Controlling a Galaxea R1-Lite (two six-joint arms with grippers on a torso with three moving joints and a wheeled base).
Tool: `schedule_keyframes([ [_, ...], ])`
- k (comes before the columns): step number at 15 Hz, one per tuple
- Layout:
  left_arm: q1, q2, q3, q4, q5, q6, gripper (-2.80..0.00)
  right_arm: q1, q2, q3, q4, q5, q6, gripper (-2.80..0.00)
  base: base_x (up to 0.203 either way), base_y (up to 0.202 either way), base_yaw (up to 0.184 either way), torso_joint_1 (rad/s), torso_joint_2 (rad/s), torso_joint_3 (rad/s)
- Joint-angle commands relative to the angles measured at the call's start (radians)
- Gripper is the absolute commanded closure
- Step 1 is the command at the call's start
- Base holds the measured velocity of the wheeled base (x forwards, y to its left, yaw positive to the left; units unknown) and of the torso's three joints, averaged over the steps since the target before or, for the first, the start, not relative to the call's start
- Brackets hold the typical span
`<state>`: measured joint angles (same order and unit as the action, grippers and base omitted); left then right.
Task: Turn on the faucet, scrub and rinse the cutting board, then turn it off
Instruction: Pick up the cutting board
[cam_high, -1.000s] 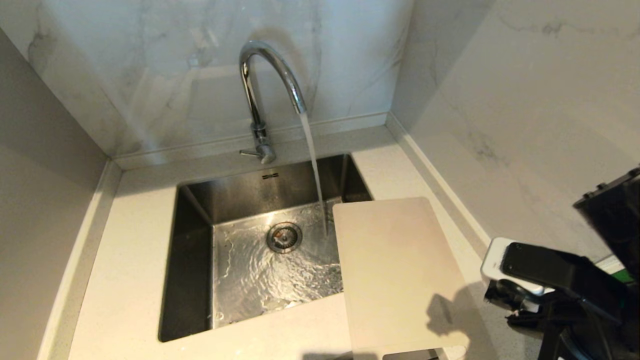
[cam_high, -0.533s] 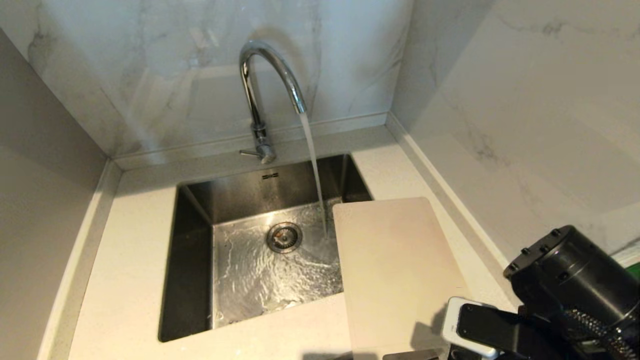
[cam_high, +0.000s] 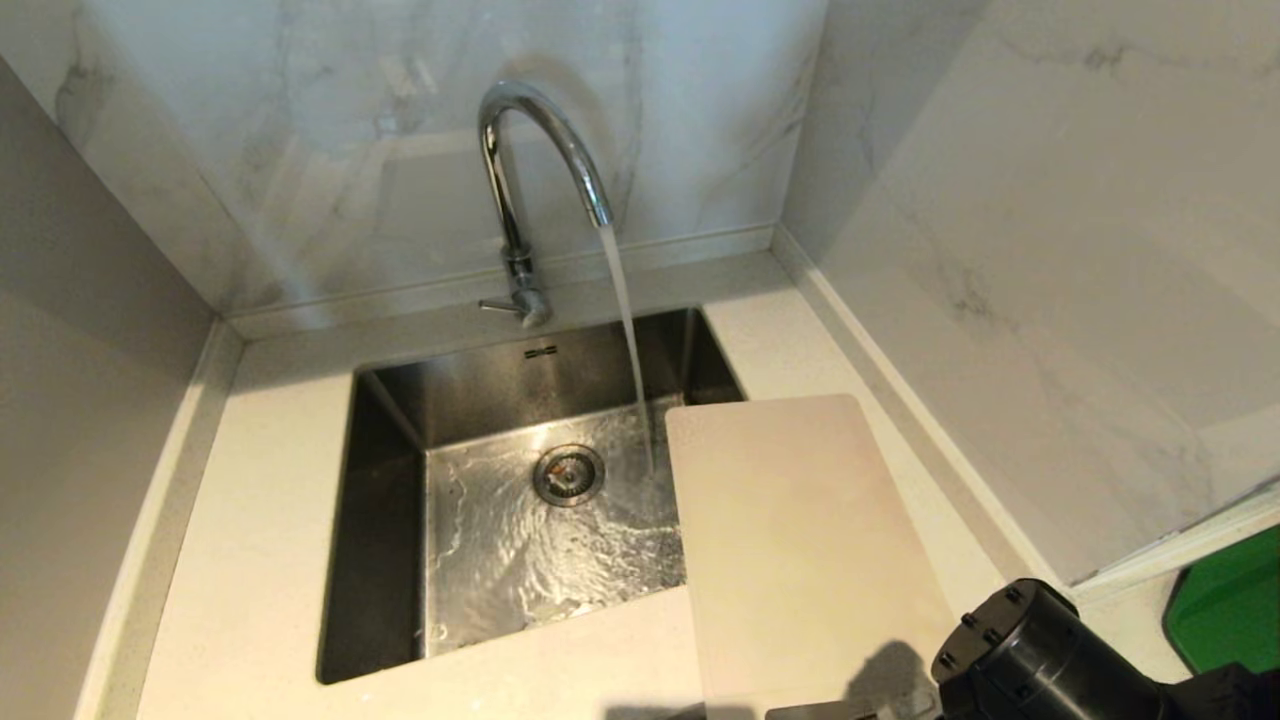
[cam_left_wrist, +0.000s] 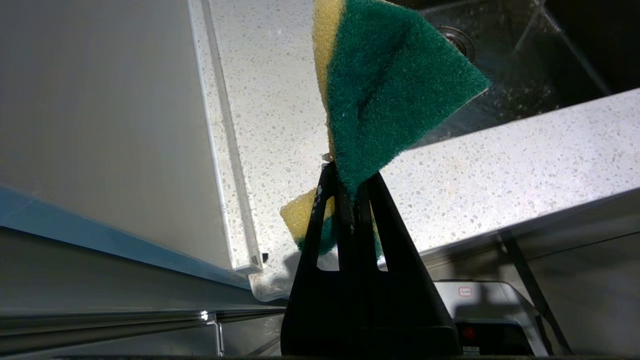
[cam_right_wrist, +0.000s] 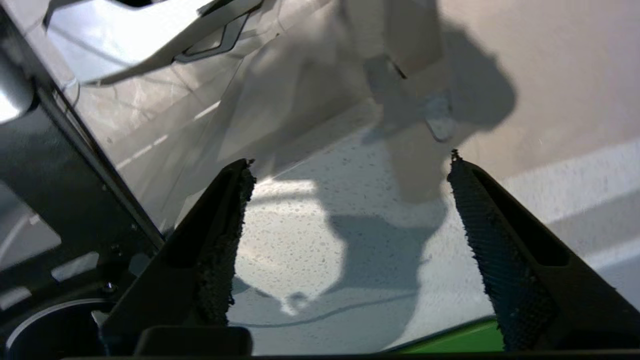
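The left gripper (cam_left_wrist: 350, 192) pinches a green-and-yellow sponge (cam_left_wrist: 395, 85) over the countertop's (cam_high: 250, 560) near edge. The right gripper (cam_right_wrist: 350, 200), fingers wide and empty, hovers above the counter. The cutting board (cam_high: 800, 540) overhangs the sink's (cam_high: 385, 560) right rim; behind, the faucet (cam_high: 520, 180) runs

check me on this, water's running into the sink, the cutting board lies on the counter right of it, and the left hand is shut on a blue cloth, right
Not quite: the left hand is shut on a green and yellow sponge, not a blue cloth, as the left wrist view shows. The rest stands.
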<state>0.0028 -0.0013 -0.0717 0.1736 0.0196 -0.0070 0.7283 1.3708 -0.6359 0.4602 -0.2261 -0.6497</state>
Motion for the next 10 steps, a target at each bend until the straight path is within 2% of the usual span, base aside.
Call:
schedule_keyframes([
  [1, 0.0, 0.0, 0.0, 0.001, 0.0, -0.001, 0.0, 0.002, 0.014, 0.017, -0.001, 0.033, -0.037, -2.8, 0.0, 0.0, 0.0, 0.0, 0.0, 0.0],
  [3, 0.0, 0.0, 0.0, 0.001, 0.0, 0.001, 0.0, 0.002, 0.029, 0.035, -0.028, 0.04, -0.076, -2.8, 0.0, 0.0, 0.0, 0.0, 0.0, 0.0],
  [7, 0.0, 0.0, 0.0, 0.001, 0.0, 0.0, 0.0, 0.002, 0.114, 0.127, -0.237, 0.067, -0.156, -2.8, 0.0, 0.0, 0.0, 0.0, 0.0, 0.0],
  [10, 0.0, 0.0, 0.0, 0.001, 0.0, -0.001, 0.0, -0.001, 0.157, 0.177, -0.354, 0.127, -0.239, -2.8, 0.0, 0.0, 0.0, 0.0, 0.0, 0.0],
])
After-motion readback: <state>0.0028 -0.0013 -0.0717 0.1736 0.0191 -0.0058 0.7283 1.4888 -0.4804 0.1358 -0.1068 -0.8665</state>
